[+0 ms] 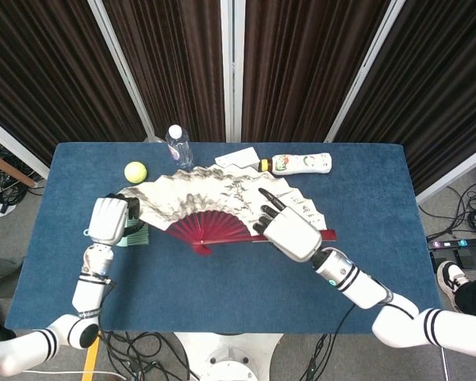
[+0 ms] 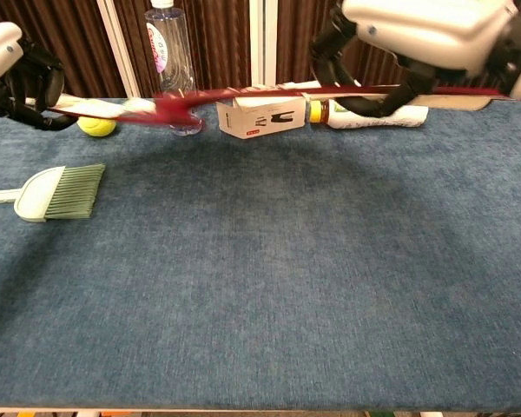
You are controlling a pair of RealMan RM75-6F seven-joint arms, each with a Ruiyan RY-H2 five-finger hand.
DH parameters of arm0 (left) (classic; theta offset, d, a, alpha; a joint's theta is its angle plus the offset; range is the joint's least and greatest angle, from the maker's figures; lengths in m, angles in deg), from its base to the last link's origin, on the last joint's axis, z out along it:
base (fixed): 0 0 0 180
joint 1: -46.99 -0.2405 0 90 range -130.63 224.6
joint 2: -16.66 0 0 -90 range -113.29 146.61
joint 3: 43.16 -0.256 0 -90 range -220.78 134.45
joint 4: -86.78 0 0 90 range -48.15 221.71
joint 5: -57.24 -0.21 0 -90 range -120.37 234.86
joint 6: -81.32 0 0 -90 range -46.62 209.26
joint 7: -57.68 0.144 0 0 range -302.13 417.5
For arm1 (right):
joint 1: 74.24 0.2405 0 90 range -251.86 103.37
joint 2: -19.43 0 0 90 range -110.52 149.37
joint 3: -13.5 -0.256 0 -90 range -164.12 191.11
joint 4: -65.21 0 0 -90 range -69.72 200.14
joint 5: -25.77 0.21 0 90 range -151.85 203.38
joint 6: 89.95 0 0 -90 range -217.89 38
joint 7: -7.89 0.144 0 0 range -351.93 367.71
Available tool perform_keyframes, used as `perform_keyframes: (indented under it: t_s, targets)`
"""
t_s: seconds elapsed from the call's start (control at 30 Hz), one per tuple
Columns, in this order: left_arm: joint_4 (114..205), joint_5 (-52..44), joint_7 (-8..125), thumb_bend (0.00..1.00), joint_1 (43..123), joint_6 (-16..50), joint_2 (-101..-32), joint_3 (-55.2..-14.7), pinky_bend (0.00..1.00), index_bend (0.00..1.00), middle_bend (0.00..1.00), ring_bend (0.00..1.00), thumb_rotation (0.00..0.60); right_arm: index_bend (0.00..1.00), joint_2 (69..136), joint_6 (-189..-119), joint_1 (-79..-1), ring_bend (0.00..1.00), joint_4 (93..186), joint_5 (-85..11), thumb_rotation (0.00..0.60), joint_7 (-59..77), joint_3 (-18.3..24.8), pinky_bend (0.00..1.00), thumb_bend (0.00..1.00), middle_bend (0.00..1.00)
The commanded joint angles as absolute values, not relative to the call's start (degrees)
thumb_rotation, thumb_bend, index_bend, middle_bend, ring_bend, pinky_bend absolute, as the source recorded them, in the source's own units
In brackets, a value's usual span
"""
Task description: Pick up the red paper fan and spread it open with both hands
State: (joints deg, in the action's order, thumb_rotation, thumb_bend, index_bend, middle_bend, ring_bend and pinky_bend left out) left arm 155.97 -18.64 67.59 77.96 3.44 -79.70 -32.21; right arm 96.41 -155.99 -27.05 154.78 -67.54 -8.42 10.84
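The red paper fan (image 1: 222,202) is spread wide above the table, its pale ink-painted leaf arching over red ribs that meet at a pivot (image 1: 200,248). My left hand (image 1: 109,220) grips the fan's left end. My right hand (image 1: 289,233) holds the right end, fingers lying over the leaf. In the chest view the fan (image 2: 269,91) shows edge-on as a thin red line between the left hand (image 2: 17,76) and the right hand (image 2: 417,43).
On the blue table (image 1: 222,294) lie a green hand brush (image 2: 59,192), a yellow ball (image 1: 135,171), a clear water bottle (image 1: 178,147), a white box (image 2: 262,116) and a white bottle on its side (image 1: 301,163).
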Motion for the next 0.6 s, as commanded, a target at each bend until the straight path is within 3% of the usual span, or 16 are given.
perform_keyframes:
  t_s: [0.03,0.37,0.5,0.57,0.6]
  targets:
    - [153.90,-20.54,72.66,0.26,77.24,0.89,-82.34,-33.78,0.59,0.71,0.72,0.56,0.600,0.79,96.62,-156.24,-28.70,0.32,155.38,-67.06,0.600,-9.87,11.79,0.00,0.67,0.60]
    - [147.85,-24.61,77.08,0.26,76.80,0.02,-87.00,-36.96,0.59,0.71,0.71,0.56,0.600,0.74,99.91,-157.60,-32.68,0.30,152.38,-67.43,0.600,-12.56,13.51,0.00,0.66,0.59]
    - [145.47,-25.00,77.05,0.26,76.80,1.12,-88.67,-37.48,0.59,0.70,0.71,0.56,0.600,0.53,102.08,-157.06,-33.93,0.25,150.70,-66.58,0.600,-13.13,13.96,0.00,0.54,0.52]
    - [145.32,-25.25,76.65,0.25,76.67,1.53,-88.90,-37.73,0.59,0.67,0.69,0.55,0.600,0.32,102.30,-155.29,-34.64,0.15,151.10,-64.71,0.600,-14.57,14.43,0.00,0.37,0.38]
    - [145.40,-25.44,76.54,0.25,76.61,1.48,-88.87,-37.77,0.59,0.65,0.69,0.55,0.600,0.17,102.01,-154.14,-34.93,0.07,152.02,-63.31,0.600,-15.67,14.55,0.00,0.24,0.27]
